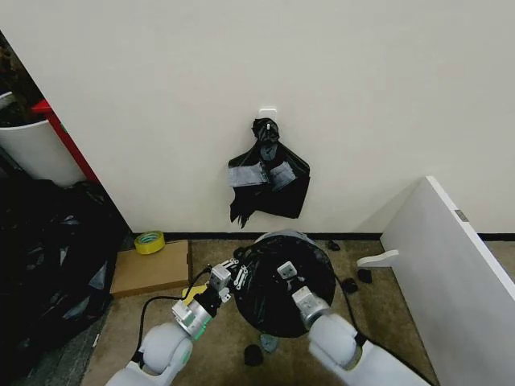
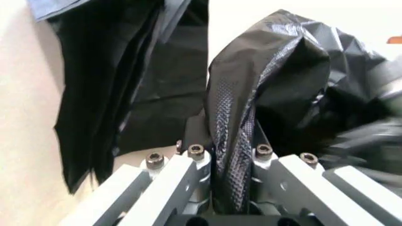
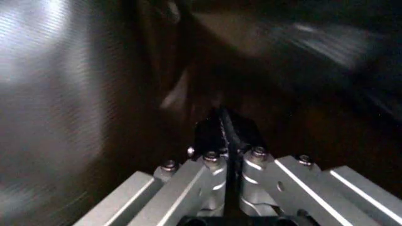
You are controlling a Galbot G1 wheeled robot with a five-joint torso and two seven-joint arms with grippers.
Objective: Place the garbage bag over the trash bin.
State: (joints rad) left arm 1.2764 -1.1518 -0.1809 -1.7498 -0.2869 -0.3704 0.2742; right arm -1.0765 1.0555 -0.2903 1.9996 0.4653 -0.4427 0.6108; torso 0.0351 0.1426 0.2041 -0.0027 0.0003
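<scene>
The garbage bag (image 1: 282, 277), glossy black and wrinkled, is draped over the round top of the trash bin, which stands on the floor near the wall. The bag hides nearly all of the bin; a small greenish crumpled piece lies on the floor below. My left gripper (image 1: 231, 275) is at the bag's left rim, shut on a bunched fold of the bag (image 2: 236, 141). My right gripper (image 1: 287, 273) reaches over the middle of the bag, its fingers (image 3: 217, 134) pressed together on a thin dark strip of film amid dark plastic (image 3: 69, 94).
A black bundle with grey tape patches (image 1: 268, 173) hangs on the wall behind. A cardboard box (image 1: 151, 272) with a yellow tape roll (image 1: 150, 241) lies to the left, beside a heap of black plastic (image 1: 48, 257) and a white tub (image 1: 36, 153). A white board (image 1: 451, 257) leans on the right.
</scene>
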